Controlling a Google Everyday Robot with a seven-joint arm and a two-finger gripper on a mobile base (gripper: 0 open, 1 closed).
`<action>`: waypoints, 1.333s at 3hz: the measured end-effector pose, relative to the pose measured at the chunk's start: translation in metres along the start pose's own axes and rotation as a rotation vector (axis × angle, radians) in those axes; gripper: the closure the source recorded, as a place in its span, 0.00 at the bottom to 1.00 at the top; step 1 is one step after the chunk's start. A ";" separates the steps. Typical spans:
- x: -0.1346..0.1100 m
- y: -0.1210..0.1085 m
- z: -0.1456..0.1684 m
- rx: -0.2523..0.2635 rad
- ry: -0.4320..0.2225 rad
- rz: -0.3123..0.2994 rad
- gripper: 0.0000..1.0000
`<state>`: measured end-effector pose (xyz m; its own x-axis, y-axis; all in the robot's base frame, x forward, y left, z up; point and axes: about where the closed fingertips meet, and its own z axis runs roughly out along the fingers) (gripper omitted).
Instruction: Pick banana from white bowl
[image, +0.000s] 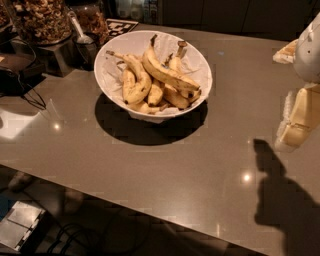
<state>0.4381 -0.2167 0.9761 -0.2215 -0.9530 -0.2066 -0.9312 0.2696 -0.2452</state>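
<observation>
The white bowl (200, 59), lined with crinkled white paper, stands on the grey table at the upper middle. It holds several yellow, brown-speckled bananas. The banana (167, 73), the longest one, lies on top of the pile, running from its dark stem at the bowl's back rim down to the right. A strongly curved banana (137, 80) with a long thin stem lies to its left. My gripper (296, 122), cream and white, hangs at the far right edge of the view, well to the right of the bowl, above the table and holding nothing.
Glass jars of nuts (40, 20) on a metal stand, a scoop in a dark cup (86, 44) and a black-and-white tag (122, 25) crowd the back left. Black cables (27, 97) lie at the left. The table's front edge (125, 192) runs diagonally below.
</observation>
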 end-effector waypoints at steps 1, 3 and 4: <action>0.000 0.000 0.000 0.000 0.000 0.000 0.00; -0.034 0.007 -0.005 0.011 0.070 0.000 0.00; -0.071 0.013 -0.007 0.019 0.115 -0.031 0.00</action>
<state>0.4395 -0.1464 0.9945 -0.2256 -0.9701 -0.0892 -0.9326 0.2416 -0.2682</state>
